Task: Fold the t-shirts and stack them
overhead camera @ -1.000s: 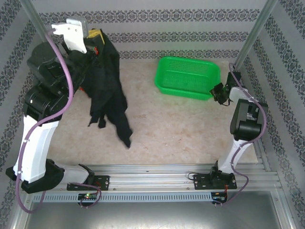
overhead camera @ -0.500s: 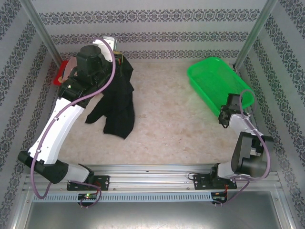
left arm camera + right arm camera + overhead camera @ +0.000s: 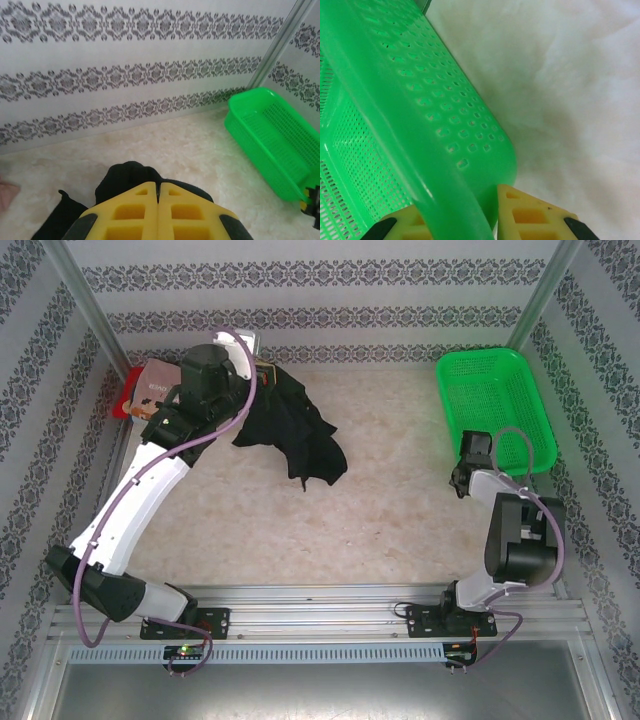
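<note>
- The table (image 3: 400, 510) is pale and creamy, like stone. The walls (image 3: 330, 300) around it are white with rows of dark curly patterns.
- The left arm (image 3: 150, 480) reaches far out to the back left part of the table.
- The left claw (image 3: 266, 370) is squeezed tight. In the left wrist view its two yellow fingers (image 3: 135, 212) press flat together with no gap.
- A bunch of the black shirt (image 3: 300, 435) is pinched in that claw. From above, the rest of the shirt spreads away from the claw toward the middle of the table, all crumpled. I cannot tell if the far end lies on the table or hangs just over it.
- In the left wrist view the black shirt (image 3: 125, 177) bulges out past the fingertips.
- The pink shirt (image 3: 152, 390) sits in the back left corner, partly behind the left arm. It has dark print on it.
- The red shirt (image 3: 124, 405) peeks out at the pink one's left edge, touching it.
- The green basket (image 3: 500, 400) is at the back right, near the wall.
- The right claw (image 3: 470, 443) is at the basket's near left corner.
- In the right wrist view the right claw (image 3: 485, 220) is closed on the rim of the green basket (image 3: 395, 100), with one yellow finger on each side of the rim.
</note>
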Controlling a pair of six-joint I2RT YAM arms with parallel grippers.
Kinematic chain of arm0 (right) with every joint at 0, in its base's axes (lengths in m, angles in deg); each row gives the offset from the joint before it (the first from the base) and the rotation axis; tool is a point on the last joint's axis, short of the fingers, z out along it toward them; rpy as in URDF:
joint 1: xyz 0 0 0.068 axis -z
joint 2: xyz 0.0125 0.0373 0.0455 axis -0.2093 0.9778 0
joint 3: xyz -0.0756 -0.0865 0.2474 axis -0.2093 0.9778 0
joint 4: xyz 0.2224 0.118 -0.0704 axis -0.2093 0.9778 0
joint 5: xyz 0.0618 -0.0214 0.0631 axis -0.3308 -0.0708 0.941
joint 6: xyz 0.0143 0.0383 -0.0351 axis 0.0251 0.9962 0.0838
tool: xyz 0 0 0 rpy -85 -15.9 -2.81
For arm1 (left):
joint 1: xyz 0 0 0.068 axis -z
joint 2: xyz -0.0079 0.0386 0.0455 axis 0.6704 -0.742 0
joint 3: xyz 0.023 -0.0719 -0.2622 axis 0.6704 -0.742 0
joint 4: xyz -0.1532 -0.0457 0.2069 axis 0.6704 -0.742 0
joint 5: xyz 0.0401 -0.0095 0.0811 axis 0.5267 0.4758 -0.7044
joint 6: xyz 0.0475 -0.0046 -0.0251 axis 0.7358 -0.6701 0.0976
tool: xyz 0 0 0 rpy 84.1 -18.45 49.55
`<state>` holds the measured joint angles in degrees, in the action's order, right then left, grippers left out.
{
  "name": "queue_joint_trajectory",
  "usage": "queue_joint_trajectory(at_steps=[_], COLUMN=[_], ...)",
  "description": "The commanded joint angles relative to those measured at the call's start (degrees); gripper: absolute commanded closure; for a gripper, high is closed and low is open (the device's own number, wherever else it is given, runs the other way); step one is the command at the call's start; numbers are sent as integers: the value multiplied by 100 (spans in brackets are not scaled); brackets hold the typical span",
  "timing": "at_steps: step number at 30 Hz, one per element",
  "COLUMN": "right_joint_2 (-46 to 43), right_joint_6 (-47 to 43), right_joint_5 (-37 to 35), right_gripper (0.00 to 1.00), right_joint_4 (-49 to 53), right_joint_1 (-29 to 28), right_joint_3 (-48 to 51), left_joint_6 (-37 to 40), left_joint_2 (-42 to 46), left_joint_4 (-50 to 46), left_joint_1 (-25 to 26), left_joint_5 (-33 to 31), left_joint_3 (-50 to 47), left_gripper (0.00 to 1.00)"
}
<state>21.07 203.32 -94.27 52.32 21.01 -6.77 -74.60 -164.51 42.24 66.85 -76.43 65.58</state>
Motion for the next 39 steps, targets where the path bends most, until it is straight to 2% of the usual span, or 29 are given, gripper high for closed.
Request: queue_joint_trajectory(at_steps=[1,4,6,8,11,15,18,22,25,27,30,32,35,38,39], right_joint_2=[352,583,690,762,757,457,100,-477,-820,-994,-976,-858,-637,-267,-98], right_joint_6=[810,813,603,261,-160,-270,-773,-2885,-4592,-5389,-6557,-7157,-7185,-6365,-6223], right_joint_5=[-96,-99,-10,259,780,972,1249,2063,2891,3443,4347,4665,5100,5333,5435], right_gripper=[100,100,83,59,45,30,26,22,18,17,17,18,18,18,18], right_joint_4=[-32,30,-62,-107,-210,-364,-506,224,911,1023,915,739,-372,-2035,-2311], right_joint_1=[-23,-31,-32,-22,-36,-178,-238,-410,-846,-1156,-1821,-2348,-2865,-2854,-2845], right_joint_3=[-272,-534,-697,-888,-955,-596,-346,-645,-841,-709,-456,-354,-25,478,499], left_joint_6=[-273,-430,-534,-675,-858,-1065,-1222,-1360,-1442,-1578,-1786,-1841,-1889,-2213,-2361], left_joint_2=[-53,-136,-223,-299,-401,-556,-706,-728,-697,-689,-675,-662,-618,-482,-407], left_joint_4=[588,809,940,988,1140,1330,1354,1425,1362,1325,1384,1390,1287,1284,1270], left_joint_1=[72,151,172,170,171,173,163,163,122,59,-2,-10,-30,-130,-175], left_joint_5=[330,571,786,893,1087,1243,1359,1410,1347,1375,1483,1597,1671,1685,1647], left_joint_3=[-220,-436,-566,-664,-836,-984,-954,-923,-911,-910,-945,-953,-1017,-1312,-1458], left_gripper=[100,100,100,100,100,100,100,100,100,100,100,100,100,100,100])
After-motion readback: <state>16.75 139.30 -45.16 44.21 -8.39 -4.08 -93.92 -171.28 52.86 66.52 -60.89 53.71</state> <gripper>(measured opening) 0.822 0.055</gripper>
